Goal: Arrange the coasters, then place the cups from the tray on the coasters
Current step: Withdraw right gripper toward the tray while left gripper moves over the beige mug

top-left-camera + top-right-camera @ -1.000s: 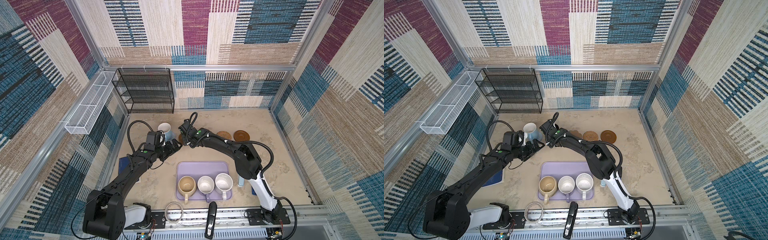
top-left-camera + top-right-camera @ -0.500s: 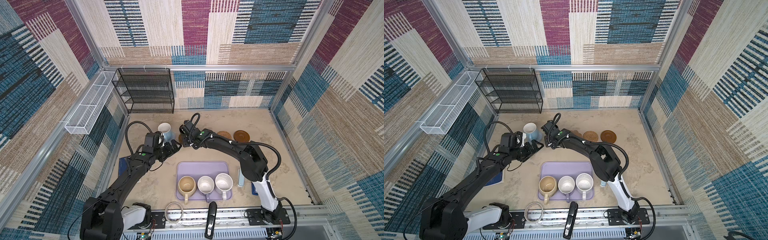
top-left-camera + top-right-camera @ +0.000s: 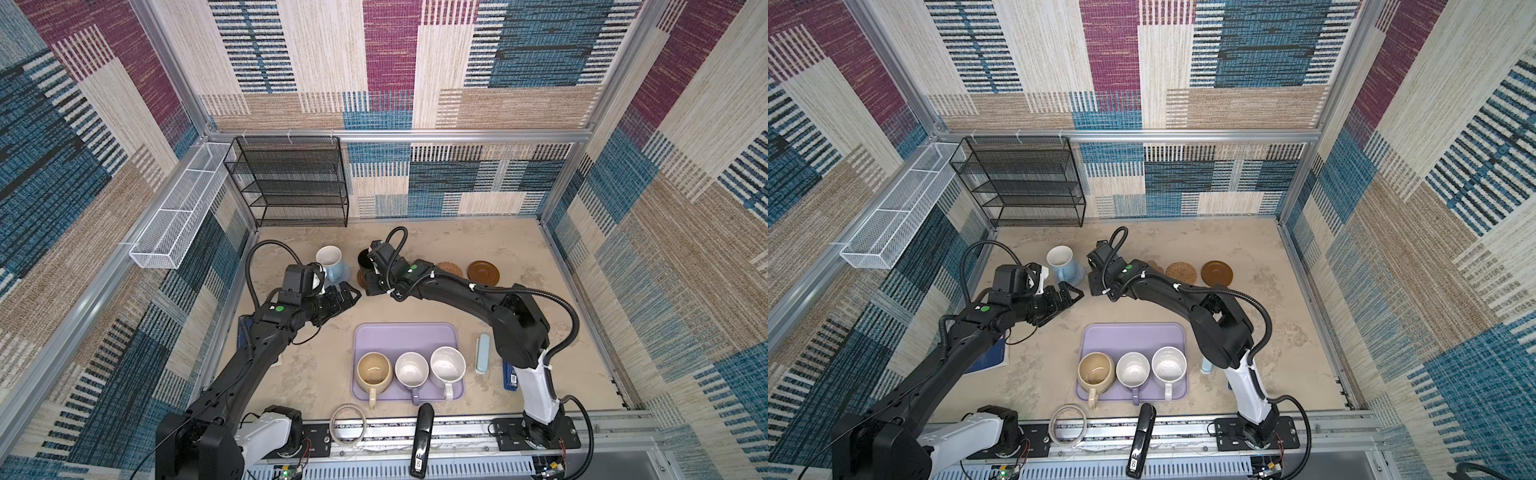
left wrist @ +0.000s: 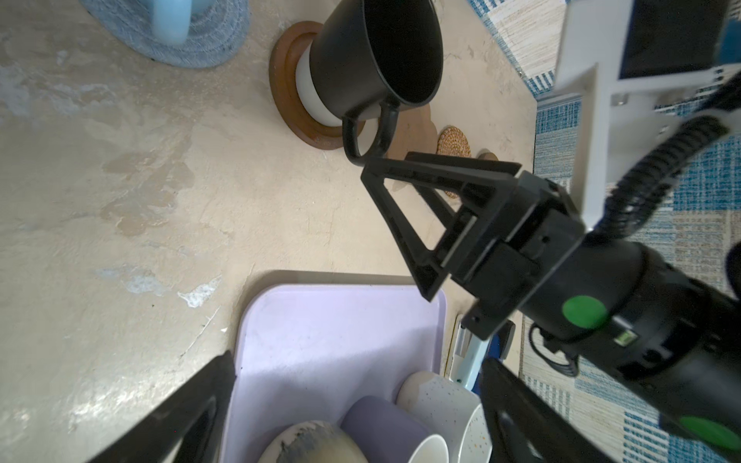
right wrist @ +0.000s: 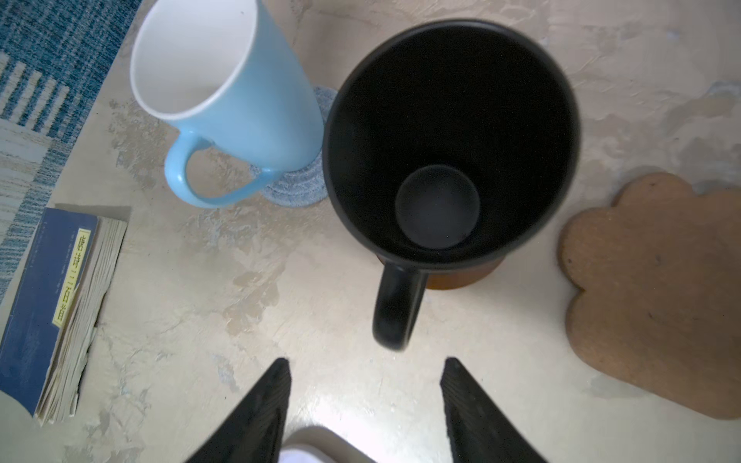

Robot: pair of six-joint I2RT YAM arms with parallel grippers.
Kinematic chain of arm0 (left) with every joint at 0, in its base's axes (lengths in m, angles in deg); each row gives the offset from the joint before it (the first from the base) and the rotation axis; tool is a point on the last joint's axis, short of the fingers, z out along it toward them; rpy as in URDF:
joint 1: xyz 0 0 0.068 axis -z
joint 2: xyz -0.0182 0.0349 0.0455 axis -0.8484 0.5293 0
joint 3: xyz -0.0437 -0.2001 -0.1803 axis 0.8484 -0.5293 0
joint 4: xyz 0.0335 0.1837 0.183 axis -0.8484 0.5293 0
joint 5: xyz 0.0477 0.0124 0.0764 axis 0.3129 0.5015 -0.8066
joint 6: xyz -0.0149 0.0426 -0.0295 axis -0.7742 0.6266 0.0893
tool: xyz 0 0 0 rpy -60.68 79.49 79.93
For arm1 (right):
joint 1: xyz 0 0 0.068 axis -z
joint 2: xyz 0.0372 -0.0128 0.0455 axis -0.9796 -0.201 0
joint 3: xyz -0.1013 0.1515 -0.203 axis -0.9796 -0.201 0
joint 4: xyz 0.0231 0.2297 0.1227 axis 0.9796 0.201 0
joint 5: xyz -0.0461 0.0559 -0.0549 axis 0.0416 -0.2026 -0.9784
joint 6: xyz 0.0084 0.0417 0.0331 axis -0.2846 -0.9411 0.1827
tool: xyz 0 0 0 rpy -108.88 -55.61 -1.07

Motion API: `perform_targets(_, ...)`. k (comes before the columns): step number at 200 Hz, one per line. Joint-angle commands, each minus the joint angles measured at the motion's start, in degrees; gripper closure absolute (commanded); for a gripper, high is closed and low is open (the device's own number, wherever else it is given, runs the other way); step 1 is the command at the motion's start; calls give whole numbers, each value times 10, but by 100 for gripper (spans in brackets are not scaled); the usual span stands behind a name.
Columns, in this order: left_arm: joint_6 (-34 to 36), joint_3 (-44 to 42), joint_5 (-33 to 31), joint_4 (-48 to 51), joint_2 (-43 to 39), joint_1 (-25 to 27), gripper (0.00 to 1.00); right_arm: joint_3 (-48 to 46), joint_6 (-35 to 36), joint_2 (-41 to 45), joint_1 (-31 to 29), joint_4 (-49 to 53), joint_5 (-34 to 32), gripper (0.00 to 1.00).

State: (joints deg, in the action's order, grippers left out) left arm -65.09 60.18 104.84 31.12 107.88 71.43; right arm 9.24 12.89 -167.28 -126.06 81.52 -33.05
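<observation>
Though near black mug (image 5: 449,140) handle, right gripper (image 5: 365,360) wide, bare table (image 5: 240,320) between.

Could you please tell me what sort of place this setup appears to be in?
Probably a robot test cell, not a home: patterned fabric walls on an aluminium frame box in a small table, and two arms are bolted to a rail beside a tray of mugs.

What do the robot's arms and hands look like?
The left arm and right arm are black with white bottom sections, a green dot and a looping ribbed black cable. The left hand and right hand have two black, triangle-framed fingers each.
</observation>
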Motion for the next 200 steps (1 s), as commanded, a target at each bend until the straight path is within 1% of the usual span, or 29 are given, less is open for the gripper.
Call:
perform_targets(1, 42, 24, -5, 68, -7, 16, 2, -48, -5, 55, -1, -58, -1, 29)
perform_targets(19, 54, 34, -25, 104, -21, 34, 2, -114, -1, 119, -2, -89, 7, 26)
perform_targets(34, 64, 40, -31, 134, -39, 49, 2, -165, 19, 174, -1, -119, 48, 23)
perform_targets(36, 66, 41, -35, 138, -43, 53, 2, -168, 19, 182, -1, -122, 50, 21)
perform_targets(39, 69, 43, -41, 145, -49, 59, 1, -177, 19, 192, 0, -127, 52, 10)
perform_targets(44, 75, 45, -54, 156, -59, 72, 2, -193, 21, 208, 0, -136, 56, 6)
perform_targets(46, 77, 46, -59, 161, -63, 78, 2, -199, 21, 215, -1, -138, 59, 2)
perform_targets(48, 79, 48, -63, 166, -66, 84, 1, -204, 23, 221, -1, -140, 62, 1)
perform_targets(58, 86, 57, -87, 194, -82, 106, 2, -223, 31, 248, 0, -142, 68, 0)
perform_targets(78, 83, 77, -98, 245, -99, 138, 2, -270, 35, 302, 6, -156, 75, 1)
perform_targets(97, 66, 70, -92, 252, -116, 166, 2, -321, 24, 354, 19, -185, 103, 1)
perform_targets(112, 53, 63, -82, 259, -113, 191, 3, -352, 31, 389, 24, -197, 127, 1)
perform_targets(142, 24, 54, -121, 279, -97, 259, 6, -409, 45, 445, 27, -209, 140, 0)
perform_targets(158, 2, 45, -136, 280, -93, 292, 8, -444, 51, 475, 30, -225, 151, 0)
perform_targets(167, -14, 38, -141, 281, -88, 315, 12, -464, 52, 491, 31, -241, 158, 0)
perform_targets(181, -34, 30, -144, 283, -76, 361, 16, -485, 54, 506, 31, -259, 173, 1)
perform_targets(200, -67, 20, -170, 292, -64, 422, 21, -506, 52, 524, 31, -284, 190, 1)
